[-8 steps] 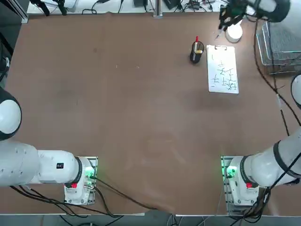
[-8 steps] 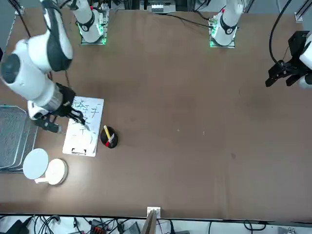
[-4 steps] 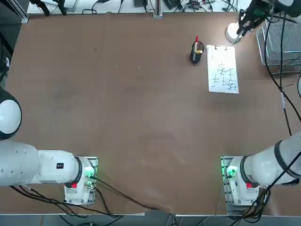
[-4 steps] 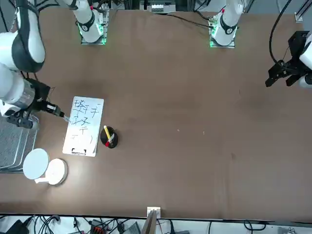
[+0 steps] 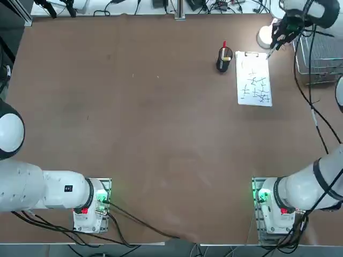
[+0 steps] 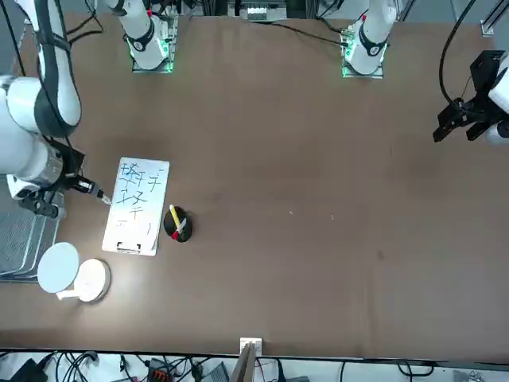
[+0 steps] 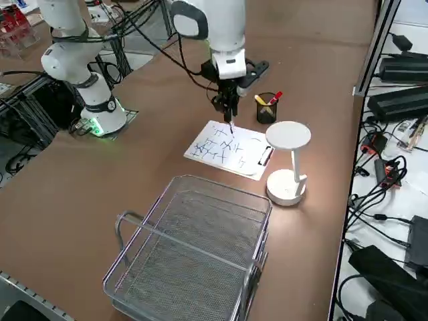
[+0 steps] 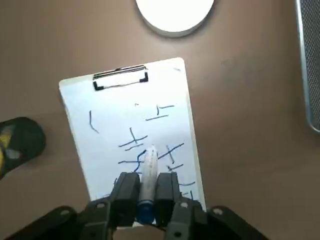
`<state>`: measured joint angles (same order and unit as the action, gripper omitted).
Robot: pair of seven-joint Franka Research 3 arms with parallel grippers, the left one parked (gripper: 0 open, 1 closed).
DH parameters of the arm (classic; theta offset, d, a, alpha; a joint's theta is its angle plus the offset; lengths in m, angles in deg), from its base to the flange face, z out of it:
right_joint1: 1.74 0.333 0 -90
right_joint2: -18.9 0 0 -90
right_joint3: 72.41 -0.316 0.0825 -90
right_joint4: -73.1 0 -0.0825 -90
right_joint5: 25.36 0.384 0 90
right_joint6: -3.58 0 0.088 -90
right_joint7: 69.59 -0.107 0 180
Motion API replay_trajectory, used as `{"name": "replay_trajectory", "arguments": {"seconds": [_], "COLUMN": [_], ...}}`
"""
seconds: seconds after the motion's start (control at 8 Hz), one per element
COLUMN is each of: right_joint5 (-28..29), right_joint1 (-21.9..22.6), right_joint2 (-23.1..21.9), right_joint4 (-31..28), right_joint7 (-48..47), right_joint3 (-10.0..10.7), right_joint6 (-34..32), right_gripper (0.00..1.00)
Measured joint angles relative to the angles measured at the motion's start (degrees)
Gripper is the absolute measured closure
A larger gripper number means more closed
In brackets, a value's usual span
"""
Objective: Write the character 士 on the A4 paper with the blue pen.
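Note:
The A4 paper (image 5: 254,78) (image 6: 137,205) (image 7: 227,149) (image 8: 135,125) lies on a clipboard at the table's far right, its clip on the far short edge, with several blue handwritten strokes on it. My right gripper (image 5: 279,33) (image 6: 73,182) (image 7: 226,103) (image 8: 147,189) is shut on the blue pen (image 8: 148,167) (image 6: 97,192) (image 7: 230,124). It hangs above the sheet's edge on the basket side. The pen points down at the written strokes, and its tip looks raised off the sheet.
A black pen holder (image 5: 224,59) (image 6: 176,224) with a red-topped pen stands beside the paper. A white desk lamp (image 5: 266,35) (image 7: 287,157) sits just beyond the clip. A wire basket (image 5: 320,49) (image 7: 194,254) stands at the table's right edge. The left arm is parked.
My right gripper, still holding the pen, swung from over the paper out toward the basket, then came partway back to the paper's edge. The paper has not moved.

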<state>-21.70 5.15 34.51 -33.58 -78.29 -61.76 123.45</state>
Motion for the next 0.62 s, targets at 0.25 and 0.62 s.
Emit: {"name": "replay_trajectory", "arguments": {"seconds": [0.25, 0.62], "right_joint5": [-2.08, -2.18], "right_joint1": [-0.02, -0.04], "right_joint2": [1.66, 2.33], "right_joint4": [-1.19, -2.39], "right_joint7": [-0.04, -0.05], "right_joint3": [0.66, 1.98], "right_joint6": [2.73, 5.01], "right_gripper": [0.79, 0.79]}}
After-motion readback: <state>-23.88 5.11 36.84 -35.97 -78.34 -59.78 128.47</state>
